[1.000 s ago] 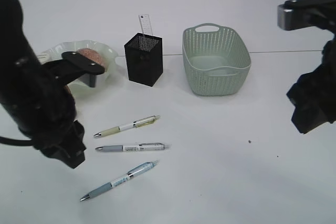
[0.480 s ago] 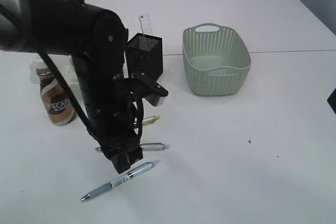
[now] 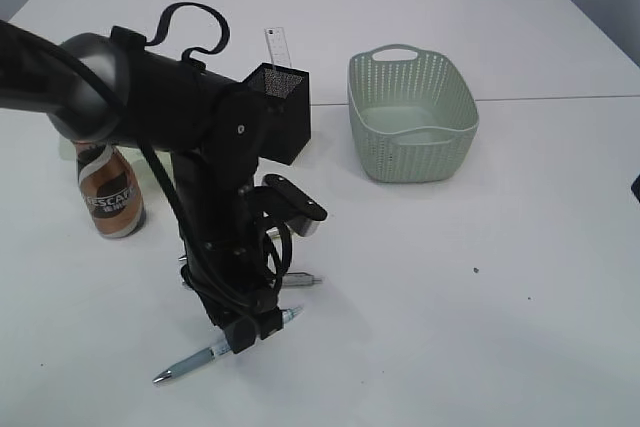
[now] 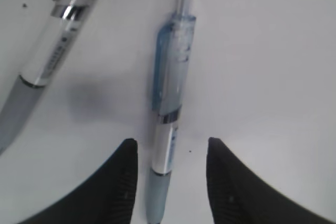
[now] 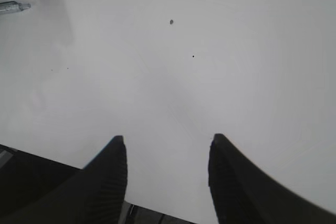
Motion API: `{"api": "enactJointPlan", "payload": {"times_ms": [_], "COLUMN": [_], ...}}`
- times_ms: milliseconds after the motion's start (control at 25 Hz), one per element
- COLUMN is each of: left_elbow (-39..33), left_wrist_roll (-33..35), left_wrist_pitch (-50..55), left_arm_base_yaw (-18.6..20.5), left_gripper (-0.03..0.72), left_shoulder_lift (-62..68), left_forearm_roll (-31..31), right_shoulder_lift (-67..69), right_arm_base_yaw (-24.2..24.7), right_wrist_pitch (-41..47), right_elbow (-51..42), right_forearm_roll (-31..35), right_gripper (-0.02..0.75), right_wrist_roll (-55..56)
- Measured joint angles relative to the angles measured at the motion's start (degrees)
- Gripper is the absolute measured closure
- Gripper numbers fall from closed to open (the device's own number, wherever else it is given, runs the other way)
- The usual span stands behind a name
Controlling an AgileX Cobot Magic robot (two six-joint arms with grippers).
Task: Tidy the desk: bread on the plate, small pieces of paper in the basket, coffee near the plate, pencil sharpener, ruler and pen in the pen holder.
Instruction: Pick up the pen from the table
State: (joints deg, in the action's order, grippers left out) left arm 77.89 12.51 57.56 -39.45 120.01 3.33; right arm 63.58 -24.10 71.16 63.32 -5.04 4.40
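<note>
Spreading under everything is the white tabletop (image 3: 520,247), and the left arm is reaching down over its near-left part. Behind it are standing the pale green basket (image 3: 411,117), the black mesh pen holder (image 3: 285,112) with the ruler (image 3: 276,47) upright inside, and the coffee (image 3: 110,192) at the far left. The left hand (image 4: 170,182) is hanging unclenched, grasping nothing, its two fingers (image 4: 118,182) straddling the blue pen (image 4: 169,103), which is lying flat on the tabletop between them. That pen is looking light, rigid and smooth, likely to roll; the rubbery grip sleeve is probably offering the surest hold. The right hand (image 5: 165,182) is likewise spread and idling empty over bare tabletop.
</note>
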Motion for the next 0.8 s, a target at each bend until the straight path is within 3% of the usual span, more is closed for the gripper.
{"api": "enactJointPlan", "payload": {"times_ms": [560,800], "left_elbow": [0.25,0.6], "left_wrist_roll": [-0.05,-0.14], "left_wrist_pitch": [-1.45,-1.45], "left_arm_base_yaw": [0.0,0.0], "left_gripper": [0.388,0.519], "left_shoulder_lift": [3.18,3.66], "left_forearm_roll": [1.15,1.15], "right_shoulder_lift": [0.0,0.0], "right_arm_base_yaw": [0.0,0.0], "right_wrist_pitch": [0.2,0.2], "right_elbow": [0.0,0.0], "right_forearm_roll": [-1.15,-1.32], "right_gripper": [0.368,0.368], "right_wrist_roll": [0.0,0.0]}}
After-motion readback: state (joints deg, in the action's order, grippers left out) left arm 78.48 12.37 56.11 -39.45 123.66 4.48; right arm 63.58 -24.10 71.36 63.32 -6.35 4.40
